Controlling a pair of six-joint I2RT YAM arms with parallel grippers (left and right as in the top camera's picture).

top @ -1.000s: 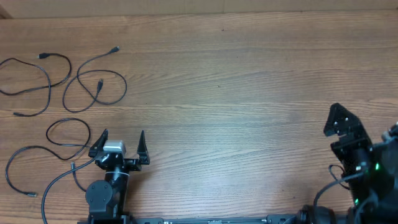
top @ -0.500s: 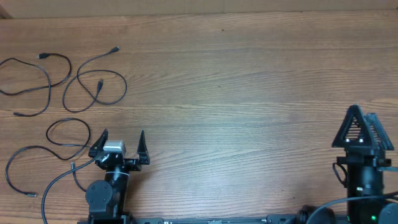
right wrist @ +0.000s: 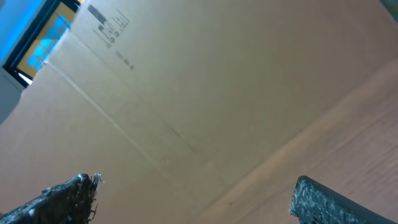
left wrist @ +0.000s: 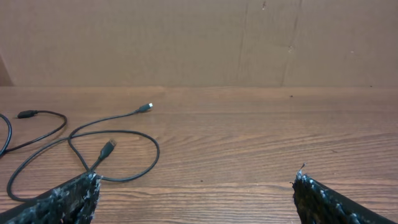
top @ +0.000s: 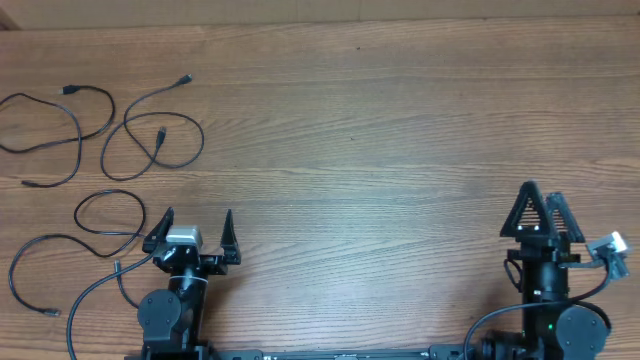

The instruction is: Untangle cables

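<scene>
Three thin black cables lie apart on the left of the wooden table: one at the far left (top: 78, 140), a looped one beside it (top: 203, 140), and a third (top: 110, 191) nearer the front. My left gripper (top: 195, 222) rests open just right of that third cable, holding nothing. In the left wrist view the looped cable's plug (left wrist: 109, 148) lies ahead and to the left of the open left gripper (left wrist: 196, 180). My right gripper (top: 540, 192) stands open at the front right, far from every cable. In the right wrist view the right gripper (right wrist: 196, 180) is empty.
A brown cardboard wall (left wrist: 199, 43) runs along the table's far edge. In the tilted right wrist view that cardboard wall (right wrist: 186, 93) fills most of the picture. A small white part (top: 612, 245) sticks out beside the right arm.
The right arm has turned at the front right, its gripper now pointing toward the far side. The left arm and the cables have not moved.
</scene>
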